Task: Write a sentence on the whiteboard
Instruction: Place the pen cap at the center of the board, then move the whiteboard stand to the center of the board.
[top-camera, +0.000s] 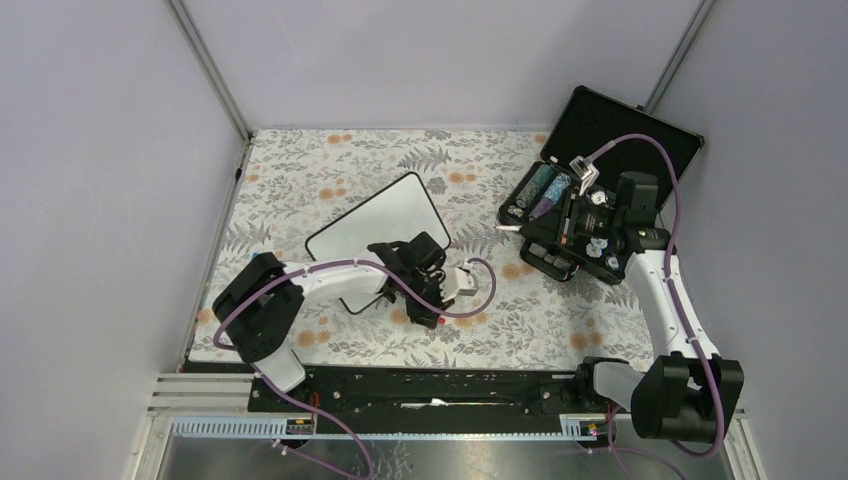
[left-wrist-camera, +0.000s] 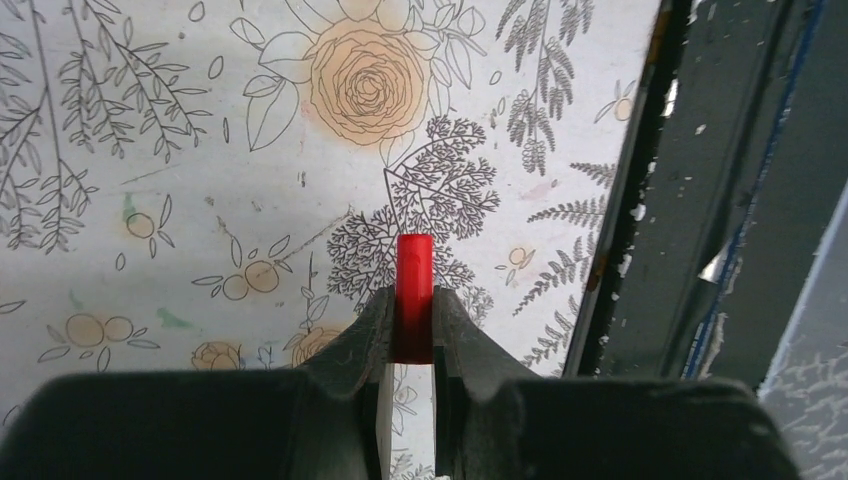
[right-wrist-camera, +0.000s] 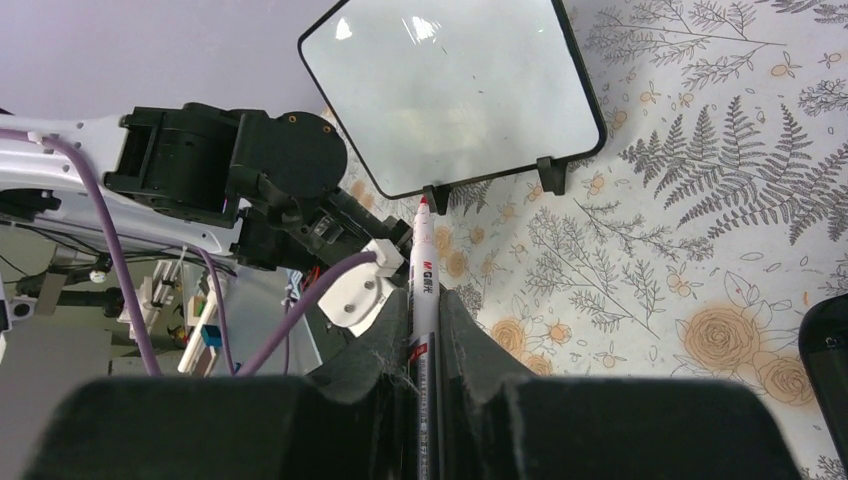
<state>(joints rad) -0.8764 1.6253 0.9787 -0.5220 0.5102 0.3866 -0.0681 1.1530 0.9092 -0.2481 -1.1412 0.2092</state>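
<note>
Whiteboard (right-wrist-camera: 450, 90), blank: marker (right-wrist-camera: 424, 262) clamped in right gripper (right-wrist-camera: 424, 300) points at it, well apart; left gripper (left-wrist-camera: 413, 295), nearer, pinches red cap (left-wrist-camera: 414, 262).

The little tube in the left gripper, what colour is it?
Red. The little tube shows best in the left wrist view, pinched in the left gripper.

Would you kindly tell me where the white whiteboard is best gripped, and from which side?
Pinch the thin black rim of the small white rectangular whiteboard between its two black feet, coming in low from the side of the right arm. The face is too broad for a claw, and the feet probably lift that edge, leaving room underneath.
</note>
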